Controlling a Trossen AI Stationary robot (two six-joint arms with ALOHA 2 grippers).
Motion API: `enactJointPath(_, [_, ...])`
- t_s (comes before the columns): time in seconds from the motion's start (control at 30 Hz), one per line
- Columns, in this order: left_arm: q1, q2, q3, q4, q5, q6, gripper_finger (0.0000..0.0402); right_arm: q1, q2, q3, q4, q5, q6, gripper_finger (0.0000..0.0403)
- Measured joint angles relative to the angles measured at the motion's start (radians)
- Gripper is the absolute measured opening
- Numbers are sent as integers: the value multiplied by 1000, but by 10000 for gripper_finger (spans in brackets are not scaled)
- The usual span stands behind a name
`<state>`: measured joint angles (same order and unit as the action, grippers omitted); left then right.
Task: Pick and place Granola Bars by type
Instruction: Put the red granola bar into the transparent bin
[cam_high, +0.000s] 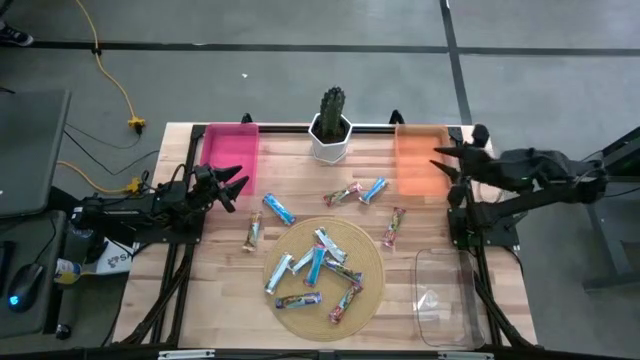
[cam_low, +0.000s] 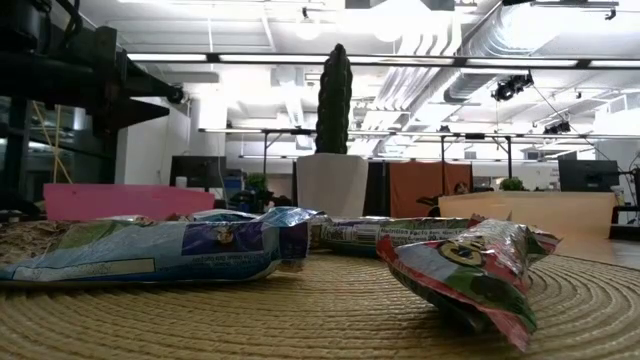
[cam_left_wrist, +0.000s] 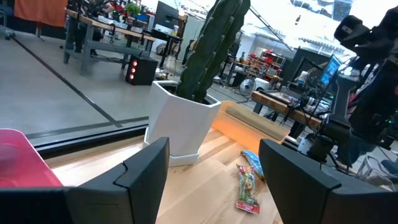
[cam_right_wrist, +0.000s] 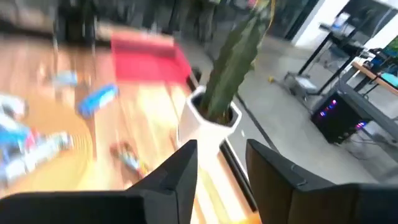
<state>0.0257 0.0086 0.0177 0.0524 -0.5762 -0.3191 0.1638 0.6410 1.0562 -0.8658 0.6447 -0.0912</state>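
Note:
Several granola bars lie flat on a round woven mat (cam_high: 325, 275); up close they show as a blue-and-white one (cam_low: 150, 250) and a red-green one (cam_low: 470, 265). More bars lie on the bare wood: a blue one (cam_high: 278, 209), a tan one (cam_high: 253, 233), a multicoloured one (cam_high: 342, 195), a second blue one (cam_high: 373, 189) and a pink-red one (cam_high: 394, 227). My left gripper (cam_high: 235, 185) (cam_left_wrist: 214, 155) stands open and level beside the pink bin (cam_high: 232, 155). My right gripper (cam_high: 445, 160) (cam_right_wrist: 222, 152) is open over the orange bin (cam_high: 420, 165), holding nothing.
A cactus in a white pot (cam_high: 331, 135) stands at the far middle between the pink and orange bins. A clear bin (cam_high: 445, 295) sits at the near right. Bare wood lies at the near left of the mat.

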Motion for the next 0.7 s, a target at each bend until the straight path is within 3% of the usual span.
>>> enactJointPath(0.17, [0,0,0,0,0,0,245,0,173,77,-127,-12,-17,134])
enactJointPath(0.27, [0,0,0,0,0,0,245,0,269,89,-149,-27,90,139])
enactJointPath(0.47, [0,0,0,0,0,0,245,-37,427,110,-149,-48,751,148])
enactJointPath(0.7, [0,0,0,0,0,0,245,-77,574,109,-276,-221,1319,165])
